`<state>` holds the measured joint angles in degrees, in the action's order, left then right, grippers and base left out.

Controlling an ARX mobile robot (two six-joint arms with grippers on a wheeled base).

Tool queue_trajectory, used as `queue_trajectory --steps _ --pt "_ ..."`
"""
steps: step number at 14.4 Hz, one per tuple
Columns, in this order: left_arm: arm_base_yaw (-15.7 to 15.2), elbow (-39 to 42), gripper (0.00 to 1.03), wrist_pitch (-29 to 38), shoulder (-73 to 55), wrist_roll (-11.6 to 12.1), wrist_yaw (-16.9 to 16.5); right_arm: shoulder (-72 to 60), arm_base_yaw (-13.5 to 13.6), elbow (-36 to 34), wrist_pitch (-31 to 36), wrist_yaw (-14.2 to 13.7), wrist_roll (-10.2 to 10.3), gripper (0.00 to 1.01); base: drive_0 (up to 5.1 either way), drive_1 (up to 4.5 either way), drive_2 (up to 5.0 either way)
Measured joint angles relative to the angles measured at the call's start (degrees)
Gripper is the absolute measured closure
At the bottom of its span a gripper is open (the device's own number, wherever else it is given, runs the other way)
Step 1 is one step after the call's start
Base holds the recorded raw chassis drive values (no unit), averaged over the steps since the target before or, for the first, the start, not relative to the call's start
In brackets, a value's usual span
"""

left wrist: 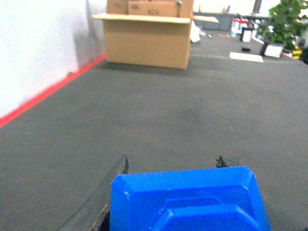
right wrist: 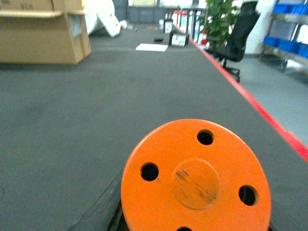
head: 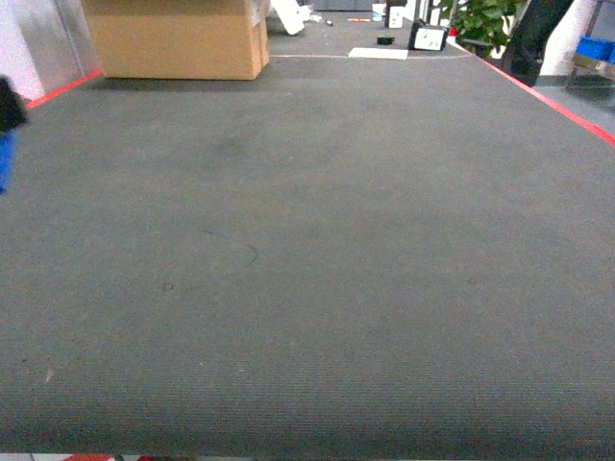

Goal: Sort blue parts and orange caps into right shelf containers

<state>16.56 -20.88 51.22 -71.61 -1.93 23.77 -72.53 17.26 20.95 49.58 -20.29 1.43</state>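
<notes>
One blue part (left wrist: 185, 199) sits clamped in the left gripper (left wrist: 173, 163) — one orange cap (right wrist: 195, 178) in the right gripper's grasp.

A dark grey carpeted tabletop (head: 317, 288) fills the near scene, edged by a red line (head: 557, 104) on the right and another along the left wall. A large cardboard box (head: 178, 38) stands far left. Far off lie a white sheet (head: 378, 54), a green plant (head: 485, 21) and a black office chair (right wrist: 238, 41).
</notes>
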Motion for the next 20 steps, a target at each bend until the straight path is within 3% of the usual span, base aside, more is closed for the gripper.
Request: queue_trajectory --steps 2,4,5,6,8,9,10,11,13,17,18,19,20 --pt "4.0 3.0 0.59 -2.4 17.1 3.7 9.7 18.1 1.8 -1.5 -5.6 -3.4 -1.9 0.57 0.0 0.0 0.0" --pt "13.4 3.0 0.59 0.1 26.9 9.3 16.0 32.2 5.8 -3.7 -9.1 -7.1 -4.9 0.57 0.0 0.0 0.0" --pt "17.7 2.8 0.59 -2.3 29.3 10.9 17.4 37.0 8.2 -4.5 -12.1 -9.0 -6.1 0.57 0.0 0.0 0.0" --pt "20.7 2.8 0.59 -3.3 29.6 13.0 17.7 39.7 12.3 -4.7 -13.6 -10.4 -7.3 0.57 0.0 0.0 0.0" --pt "20.5 2.7 0.59 -4.7 29.2 14.0 17.8 39.6 12.6 -4.7 -14.8 -10.7 -7.5 0.57 0.0 0.0 0.0" --pt "17.8 -0.3 0.59 -21.4 33.3 10.5 11.9 42.1 10.6 -2.2 -29.0 -7.0 -5.6 0.57 0.0 0.0 0.0" --pt "13.6 0.2 0.59 -33.2 39.2 6.4 6.7 46.0 6.8 -2.8 -38.4 -3.6 -3.7 0.57 0.0 0.0 0.0" --pt "9.7 3.2 0.59 -38.6 43.1 4.4 3.6 48.8 3.2 -5.4 -41.2 -1.2 -2.8 0.57 0.0 0.0 0.0" --pt "3.1 8.6 0.59 -40.4 47.1 2.9 -4.2 52.5 -2.2 -9.7 -41.4 5.3 -2.3 0.57 0.0 0.0 0.0" --pt "-6.2 13.8 0.59 -41.4 54.5 2.3 -13.2 58.2 -9.4 -14.6 -42.1 12.5 -2.1 0.57 0.0 0.0 0.0" --pt "-7.6 15.0 0.59 -42.0 55.7 2.3 -14.6 59.7 -13.2 -15.4 -42.8 17.0 -2.0 0.57 0.0 0.0 0.0" --pt "-9.1 15.7 0.59 -42.3 57.2 2.3 -16.2 60.8 -17.7 -16.1 -42.9 19.1 -1.9 0.57 0.0 0.0 0.0" --pt "-14.5 16.3 0.59 -43.1 58.8 2.3 -22.1 63.6 -17.6 -16.4 -46.7 20.0 -1.9 0.57 0.0 0.0 0.0"
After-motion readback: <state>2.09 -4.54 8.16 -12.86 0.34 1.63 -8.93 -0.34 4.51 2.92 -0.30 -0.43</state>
